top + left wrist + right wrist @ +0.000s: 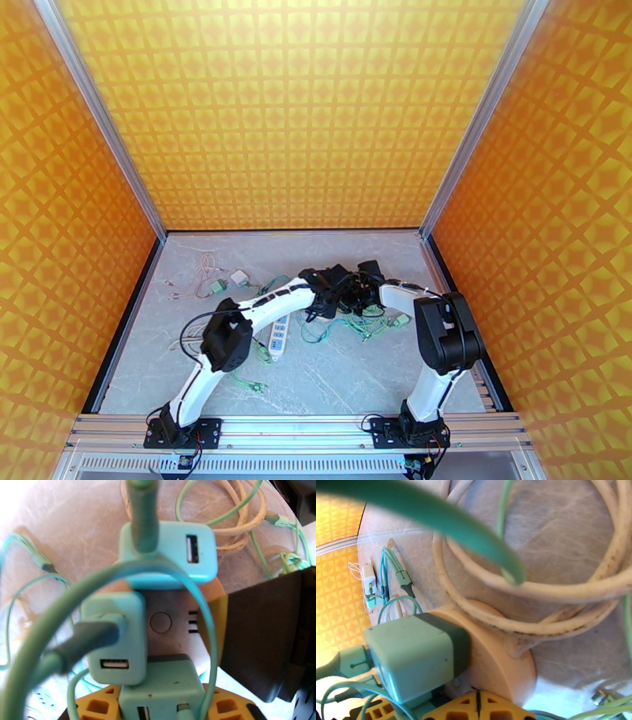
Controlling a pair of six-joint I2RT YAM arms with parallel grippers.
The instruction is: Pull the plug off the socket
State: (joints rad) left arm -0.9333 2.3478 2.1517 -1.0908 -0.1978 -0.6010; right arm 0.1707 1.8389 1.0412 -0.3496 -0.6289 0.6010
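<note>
— Orange walls are enclosing the grey table (332, 379); where is the plug (162, 681) sitting?
— It is sitting seated in the round socket (173, 602), mid-table. The left gripper (162, 707) is clamping its sides; the right gripper (478, 707), fingers together, is resting against the socket rim.
— How far along?
— The grasp is looking done; the pull itself is remaining.

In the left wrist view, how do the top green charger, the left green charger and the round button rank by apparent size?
1. The top green charger and the left green charger: about alike, so unranked.
2. The round button: clearly smallest.
</note>
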